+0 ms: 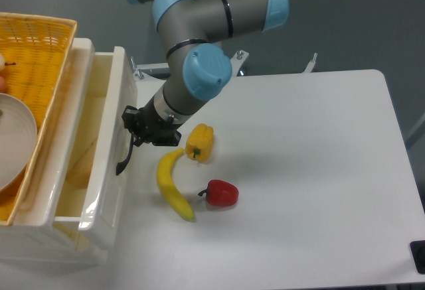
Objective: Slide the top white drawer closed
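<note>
White desk (305, 170) carries a banana (170, 185), a yellow pepper (200, 142) and a red pepper (222, 193); the cabinet stands at its left edge. Your pincer (133, 131) meets the black handle (123, 153) of the top white drawer (113, 137), which is partly open; whether its tips are apart or together you cannot tell. You are mid-push: the next move calls for a straight leftward push until the front seats.

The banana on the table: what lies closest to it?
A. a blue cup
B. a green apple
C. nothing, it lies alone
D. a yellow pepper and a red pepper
D: the banana lies on the white table with a yellow pepper by its upper end and a red pepper just to its right.
</note>
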`<state>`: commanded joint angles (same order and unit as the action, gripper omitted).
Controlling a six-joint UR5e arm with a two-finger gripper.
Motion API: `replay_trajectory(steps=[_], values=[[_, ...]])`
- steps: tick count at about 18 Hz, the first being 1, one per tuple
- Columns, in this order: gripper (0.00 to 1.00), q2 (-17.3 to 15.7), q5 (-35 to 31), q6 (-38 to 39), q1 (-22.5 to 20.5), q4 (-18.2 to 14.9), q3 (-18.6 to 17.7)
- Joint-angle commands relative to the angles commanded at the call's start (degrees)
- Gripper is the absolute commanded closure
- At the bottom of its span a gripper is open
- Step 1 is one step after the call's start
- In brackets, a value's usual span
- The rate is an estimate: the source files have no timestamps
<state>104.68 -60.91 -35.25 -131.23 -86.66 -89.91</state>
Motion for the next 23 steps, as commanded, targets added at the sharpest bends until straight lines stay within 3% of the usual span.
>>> replay_trajectory(steps=[6, 11, 18, 23], values=[[1.0, 0.0, 0.0, 0.6, 2.0, 0.2, 0.0], [1.0, 0.4, -0.1, 2.9, 3.4, 4.0, 0.0], [1.0, 0.5, -0.2, 2.3, 3.3, 4.2, 0.3], [0.73, 0.2, -3.1, -0.4, -1.2, 4.1, 0.3]])
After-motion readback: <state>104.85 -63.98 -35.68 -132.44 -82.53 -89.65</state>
